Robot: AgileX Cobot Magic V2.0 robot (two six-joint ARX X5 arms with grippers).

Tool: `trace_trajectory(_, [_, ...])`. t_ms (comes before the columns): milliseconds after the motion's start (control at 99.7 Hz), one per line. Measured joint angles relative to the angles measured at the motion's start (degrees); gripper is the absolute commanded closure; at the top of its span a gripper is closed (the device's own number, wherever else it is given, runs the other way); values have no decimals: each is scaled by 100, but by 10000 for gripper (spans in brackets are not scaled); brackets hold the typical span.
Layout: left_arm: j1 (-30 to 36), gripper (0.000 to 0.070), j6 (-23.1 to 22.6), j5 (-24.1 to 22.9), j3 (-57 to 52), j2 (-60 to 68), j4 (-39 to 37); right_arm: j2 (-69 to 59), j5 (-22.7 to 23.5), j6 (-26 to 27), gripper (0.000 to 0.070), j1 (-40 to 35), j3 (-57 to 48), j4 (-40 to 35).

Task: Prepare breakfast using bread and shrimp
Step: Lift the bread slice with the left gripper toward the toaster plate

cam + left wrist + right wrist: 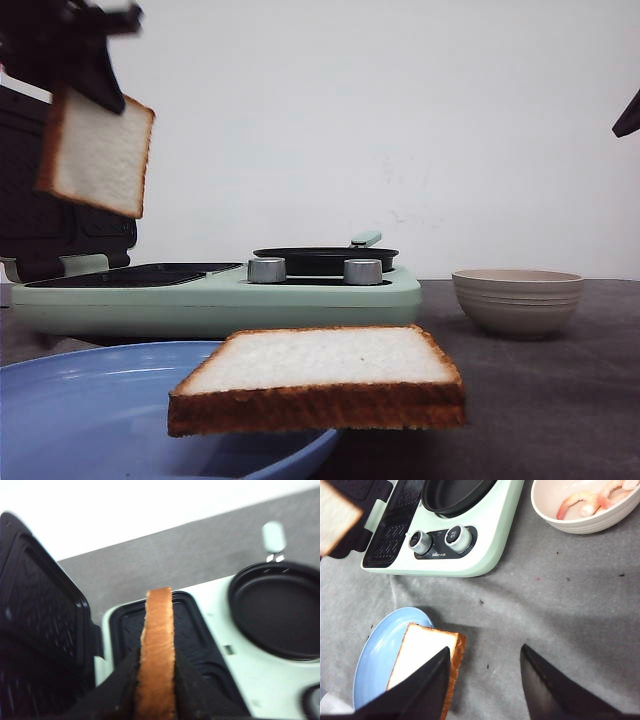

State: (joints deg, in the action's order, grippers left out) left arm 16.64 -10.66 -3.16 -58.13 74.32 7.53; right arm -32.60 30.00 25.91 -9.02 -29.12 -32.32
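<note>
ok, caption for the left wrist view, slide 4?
Left gripper holds a white bread slice edge-on above the mint-green breakfast maker's open black grill plate.

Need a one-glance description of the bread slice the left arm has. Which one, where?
Start at the mint-green breakfast maker on the gray table. Above its open sandwich plate hangs a bread slice, pinched on edge in the left hand. Unlike the other slice, which lies flat overhanging the blue plate, this one is airborne and upright.
</note>
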Motion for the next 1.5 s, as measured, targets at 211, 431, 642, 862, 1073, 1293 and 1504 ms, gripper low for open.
trace_trajectory(211, [0,696,-785,-317,-739,1154,-570,0,-2,-17,427,0,0,0])
trace_trajectory(431, [90,696,-1982,-726,-1620,2387,-719,0,-4,-26,427,0,0,0])
trace_trajectory(642, [138,696,-2643,-942,-1674,2765,-1198,0,-4,-39,427,0,0,0])
trace_trajectory(862, [155,696,-3029,-994,-1679,2835,-1462,0,-4,-39,427,0,0,0])
trace_trajectory(1073, [155,696,-3060,-999,-1679,2946,-1462,0,-4,-39,427,0,0,0])
trace_trajectory(1293, [162,696,-3060,-1043,-1681,3147,-1392,0,-4,-39,427,0,0,0])
trace_trajectory(1504, [221,696,-3060,-1045,-1681,3169,-1394,0,-4,-39,427,0,0,0])
